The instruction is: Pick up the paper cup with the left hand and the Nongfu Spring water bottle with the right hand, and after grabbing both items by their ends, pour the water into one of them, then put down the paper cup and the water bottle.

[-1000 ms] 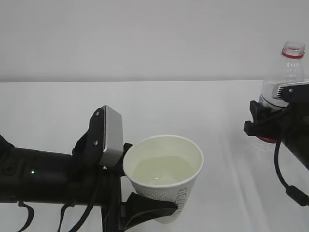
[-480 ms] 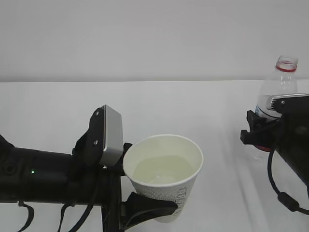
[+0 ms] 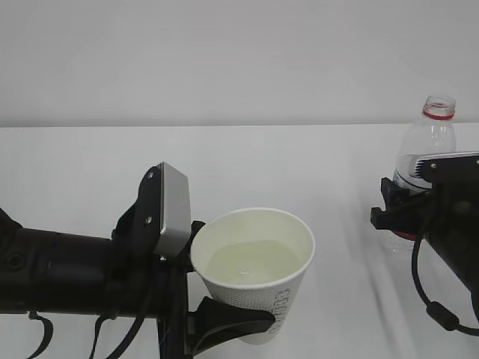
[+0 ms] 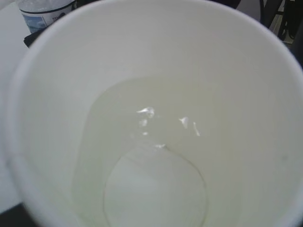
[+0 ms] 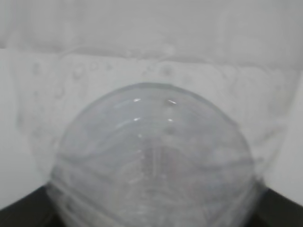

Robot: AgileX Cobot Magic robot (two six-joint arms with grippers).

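Observation:
The white paper cup (image 3: 283, 301) stands upright near the front, with a pale pool of water (image 3: 251, 263) inside. My left gripper (image 3: 215, 278) is shut on its side, and one black finger (image 3: 232, 320) curls under the wall. The left wrist view looks straight down into the cup (image 4: 246, 94) at the water (image 4: 156, 142). At the right, the clear Nongfu Spring water bottle (image 3: 432, 146) is upright and uncapped with a red neck ring. My right gripper (image 3: 395, 206) is shut on its lower body. The bottle (image 5: 151, 156) fills the right wrist view. I cannot tell whether its base touches the table.
A white table (image 3: 90, 164) runs back to a plain white wall. The left arm (image 3: 67, 273) lies across the front left, and the right arm's cable (image 3: 430, 299) hangs at the right edge. The bottle's label (image 4: 45, 9) shows beyond the cup's rim.
My right gripper has come down and slightly left with the bottle, which stays upright. The left gripper and the cup have not moved.

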